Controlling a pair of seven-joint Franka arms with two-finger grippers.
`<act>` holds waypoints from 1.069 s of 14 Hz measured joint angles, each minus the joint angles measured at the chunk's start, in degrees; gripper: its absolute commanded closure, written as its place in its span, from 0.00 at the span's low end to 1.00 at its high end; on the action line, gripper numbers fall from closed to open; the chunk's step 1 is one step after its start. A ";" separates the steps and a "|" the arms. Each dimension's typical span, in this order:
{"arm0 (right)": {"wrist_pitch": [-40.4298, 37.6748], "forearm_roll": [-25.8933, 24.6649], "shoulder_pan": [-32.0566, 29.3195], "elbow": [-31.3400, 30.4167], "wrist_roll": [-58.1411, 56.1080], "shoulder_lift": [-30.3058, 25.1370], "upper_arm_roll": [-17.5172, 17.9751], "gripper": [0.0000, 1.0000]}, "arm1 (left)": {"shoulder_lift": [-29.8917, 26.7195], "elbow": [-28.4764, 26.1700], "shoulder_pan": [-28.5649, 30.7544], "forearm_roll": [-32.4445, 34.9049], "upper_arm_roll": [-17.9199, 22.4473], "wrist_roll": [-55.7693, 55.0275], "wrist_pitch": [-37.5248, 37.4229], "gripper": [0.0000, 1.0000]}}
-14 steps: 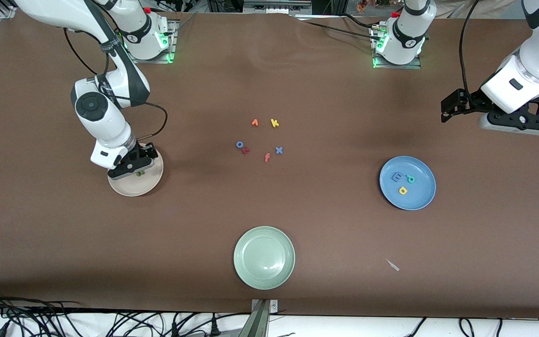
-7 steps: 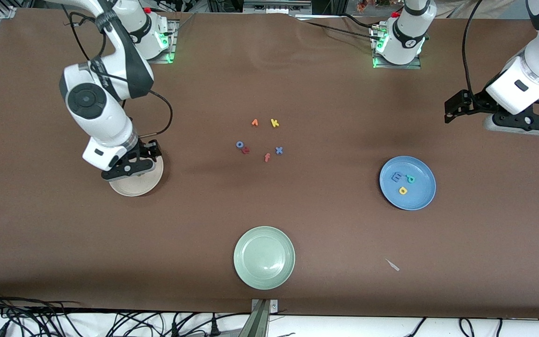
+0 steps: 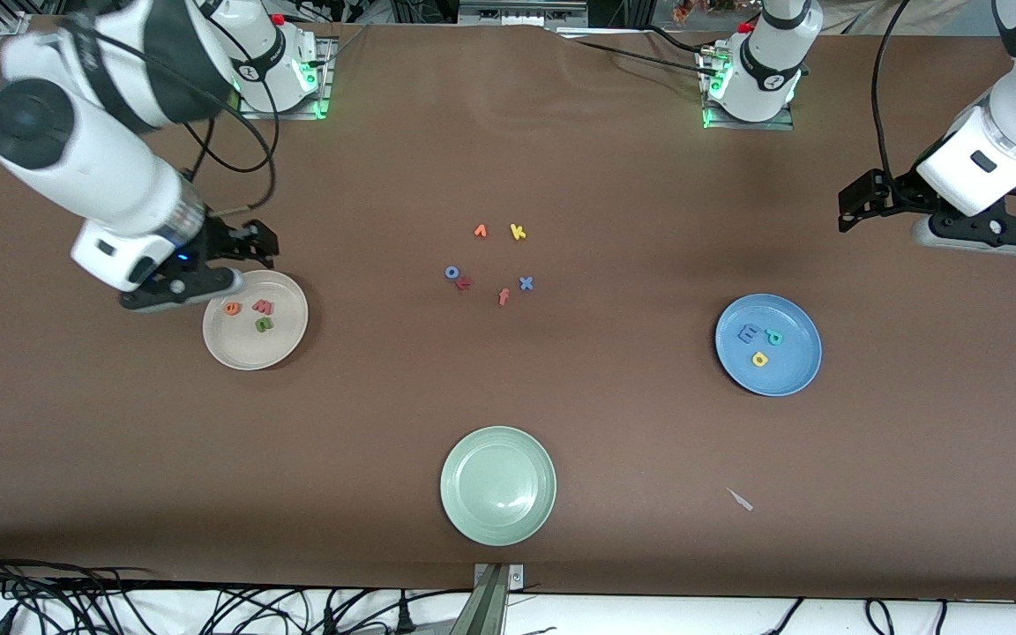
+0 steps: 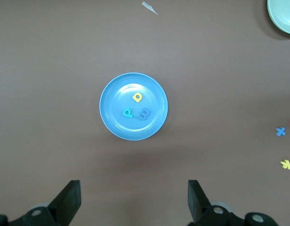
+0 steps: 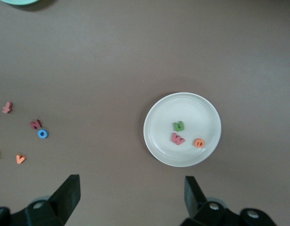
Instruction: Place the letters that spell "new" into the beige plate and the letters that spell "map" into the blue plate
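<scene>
The beige plate [image 3: 287, 348] holds the orange e [image 3: 232, 308], the pinkish-red w [image 3: 262, 306] and the green n [image 3: 264, 324]. My right gripper [image 3: 182, 289] hangs open and empty over the table just off that plate's rim. In the right wrist view the plate [image 5: 168, 150] and its n [image 5: 178, 126] lie clear of my right gripper [image 5: 131, 195]. The blue plate [image 3: 795, 370] holds the blue m [image 3: 748, 333], teal p [image 3: 773, 337] and yellow a [image 3: 759, 359]. My left gripper [image 3: 980, 234] waits open over bare table at the left arm's end, with nothing between the fingers of my left gripper [image 4: 134, 197].
A pale green plate [image 3: 497, 485] sits near the front edge. Loose letters lie mid-table: an orange one [image 3: 480, 231], yellow k [image 3: 518, 232], blue o [image 3: 451, 272], dark red letter [image 3: 464, 283], orange f [image 3: 503, 296], blue x [image 3: 526, 283]. A small pale scrap [image 3: 740, 499] lies nearer the camera than the blue plate.
My right gripper has opened, risen off the beige plate and swung toward the right arm's end, leaving the green n in the plate. The left arm has barely moved.
</scene>
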 measured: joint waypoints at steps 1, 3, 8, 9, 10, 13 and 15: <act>-1.22 0.72 -0.07 0.73 -1.70 -1.01 -1.88 0.01 | 0.00 0.00 0.01 0.00 0.00 0.00 0.00 0.00; -3.54 1.16 -0.17 1.01 -3.77 -2.40 -5.31 0.01 | 0.00 0.00 0.02 0.00 -0.02 0.00 0.00 0.00; -6.03 2.88 -0.19 1.00 -5.12 -2.63 -9.89 0.00 | 0.00 0.01 0.08 0.00 -0.02 -0.01 -0.03 0.00; -6.04 3.62 -0.20 1.00 -5.38 -2.63 -10.48 0.00 | 0.01 0.01 0.08 0.00 -0.02 -0.02 -0.03 0.00; -6.04 4.03 -0.20 1.00 -5.53 -2.63 -10.81 0.00 | 0.02 0.01 0.09 0.00 -0.02 -0.02 -0.03 0.00; -5.99 4.19 -0.11 1.28 -5.60 -2.63 -10.92 0.00 | 0.09 0.01 0.13 0.00 -0.02 -0.02 -0.03 0.00; -5.99 4.19 -0.03 2.24 -5.76 -2.64 -10.86 0.00 | 0.11 0.01 0.14 0.00 -0.02 -0.02 -0.03 0.00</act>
